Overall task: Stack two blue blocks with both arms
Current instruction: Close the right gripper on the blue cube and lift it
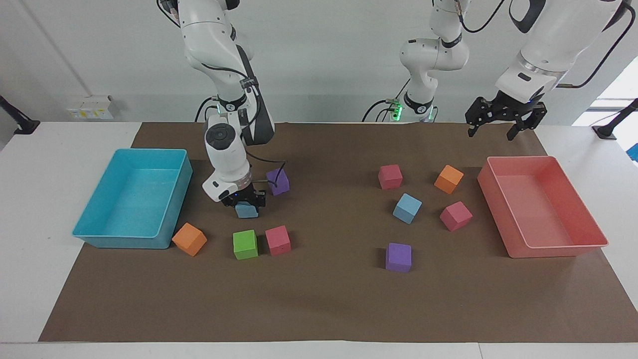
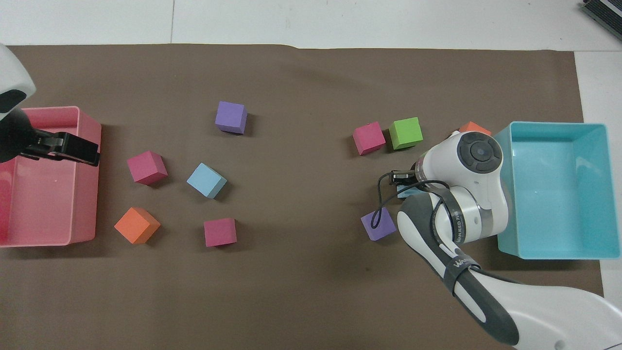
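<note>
Gripping blue block (image 1: pixel 246 210), right gripper (image 1: pixel 244 201) jaws closed

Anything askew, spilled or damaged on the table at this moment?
Nothing stands out. The cubes sit loosely scattered, some turned at angles, and both trays are upright. The right pincer grips one blue block; the other blue block lies untouched. The left pincer waits.

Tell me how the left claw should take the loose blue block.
Come straight down on the blue block and pinch two opposite side faces. It sits turned on the mat, so rotate the left claw to match its flat sides.
</note>
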Controlling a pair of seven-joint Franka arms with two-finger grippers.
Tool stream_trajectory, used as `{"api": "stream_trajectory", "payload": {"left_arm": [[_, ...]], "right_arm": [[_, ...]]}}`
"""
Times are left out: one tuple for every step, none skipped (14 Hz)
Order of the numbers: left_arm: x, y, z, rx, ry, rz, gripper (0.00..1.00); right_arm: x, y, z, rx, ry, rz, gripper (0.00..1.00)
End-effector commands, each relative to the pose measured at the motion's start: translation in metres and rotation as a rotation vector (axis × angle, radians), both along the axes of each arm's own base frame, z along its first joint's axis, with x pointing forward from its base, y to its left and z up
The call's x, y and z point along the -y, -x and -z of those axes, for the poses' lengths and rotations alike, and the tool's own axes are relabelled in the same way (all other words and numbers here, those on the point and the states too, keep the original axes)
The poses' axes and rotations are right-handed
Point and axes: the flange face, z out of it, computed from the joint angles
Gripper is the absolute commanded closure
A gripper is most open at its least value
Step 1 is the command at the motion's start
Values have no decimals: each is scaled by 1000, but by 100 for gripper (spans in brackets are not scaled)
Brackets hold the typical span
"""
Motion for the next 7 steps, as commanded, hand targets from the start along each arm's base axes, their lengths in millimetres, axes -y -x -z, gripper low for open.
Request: {"api": "stream_trajectory", "payload": {"left_arm": [[-3, 3, -7, -6, 0, 3, 0], [-3, 2, -6, -8, 0, 3, 0], [-3, 3, -7, -6, 0, 3, 0], [-3, 3, -7, -6, 0, 3, 0], [-3, 3, -7, -6, 0, 3, 0], [-3, 3, -7, -6, 0, 3, 0], [-3, 2, -6, -8, 0, 3, 0]], "right_arm": [[-8, -10, -26, -17, 0, -4, 100], [-14, -12, -37, -22, 0, -8, 100], [-24, -15, -48, -19, -2, -22, 100], [-26, -18, -57, -16, -1, -33, 100], [-29, -23, -71, -23, 1, -39, 100], [-42, -26, -85, -38, 6, -57, 100], [-59, -27, -95, -45, 9, -83, 100]]}}
